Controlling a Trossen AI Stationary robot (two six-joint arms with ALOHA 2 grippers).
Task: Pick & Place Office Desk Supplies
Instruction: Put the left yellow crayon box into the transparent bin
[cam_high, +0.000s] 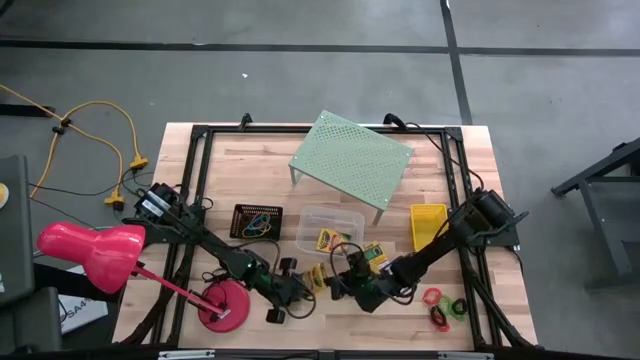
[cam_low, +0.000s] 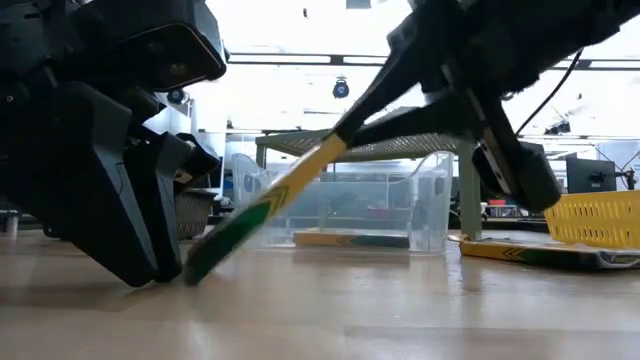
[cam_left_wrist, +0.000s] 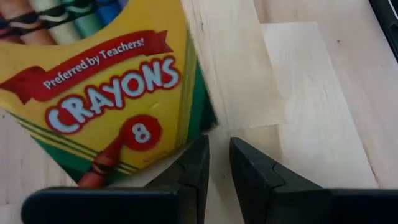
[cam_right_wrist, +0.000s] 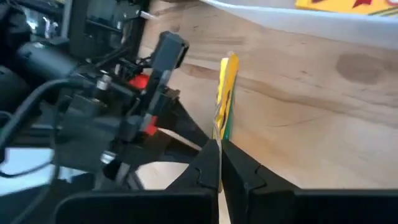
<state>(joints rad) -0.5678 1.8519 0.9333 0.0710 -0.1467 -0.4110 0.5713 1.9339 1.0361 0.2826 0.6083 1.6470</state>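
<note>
A green-and-yellow crayon box (cam_high: 318, 278) stands tilted between my two grippers at the near middle of the table. My right gripper (cam_right_wrist: 219, 144) is shut on it. My left gripper (cam_left_wrist: 219, 158) sits at the box's low end (cam_low: 200, 262) with its fingers only a narrow gap apart; the box face (cam_left_wrist: 106, 87) fills the upper left of its view. A second box (cam_high: 375, 257) lies flat beside the right arm. A third box (cam_high: 328, 239) lies inside the clear tub (cam_high: 345, 215). Rubber bands sit in the black mesh tray (cam_high: 257, 221). Red, green and black rings (cam_high: 445, 305) lie near the right front. My left gripper: the box's lower edge (cam_left_wrist: 186, 146) lies right at the outer side of one fingertip (cam_left_wrist: 198, 155); whether they touch I cannot tell. My right gripper pinches the box's raised end (cam_right_wrist: 222, 127) between its two fingers, across its thin side, slanting down from the table's right. The box is tilted, its lower end on the table.
The yellow basket (cam_high: 428, 224) stands right of the tub. The pale green perforated shelf (cam_high: 352, 160) stands behind it. The pink lamp (cam_high: 95, 255) has its base (cam_high: 225, 305) just left of my left gripper. Bare wood lies along the near edge.
</note>
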